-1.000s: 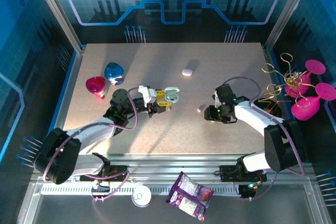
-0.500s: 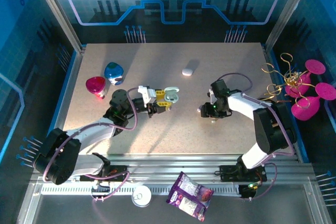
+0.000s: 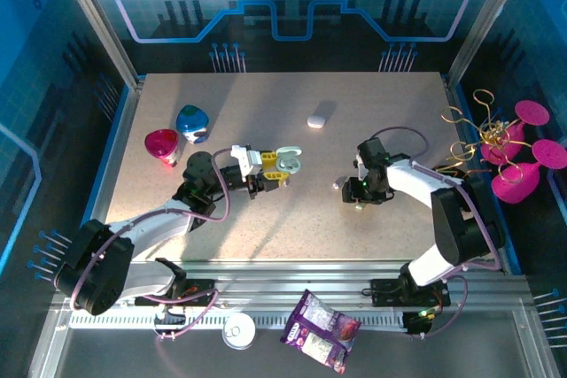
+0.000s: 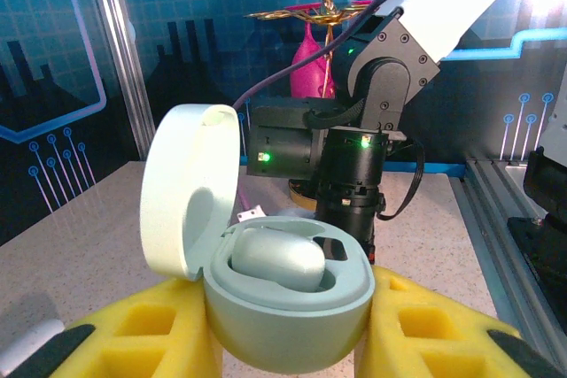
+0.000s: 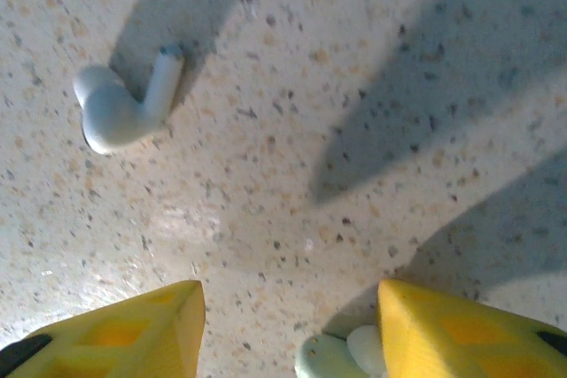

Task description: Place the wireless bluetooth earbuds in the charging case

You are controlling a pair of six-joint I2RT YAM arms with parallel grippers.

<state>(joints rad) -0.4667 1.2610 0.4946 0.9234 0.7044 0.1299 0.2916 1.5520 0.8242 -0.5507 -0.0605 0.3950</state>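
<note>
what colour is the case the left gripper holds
Pale mint green case, clearest in left wrist view.

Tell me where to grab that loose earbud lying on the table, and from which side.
Probably the stem: the earbud lies flat on the table with its straight stem sticking clear of the rounded head. Come from straight above, right end effector closing across the stem.
</note>
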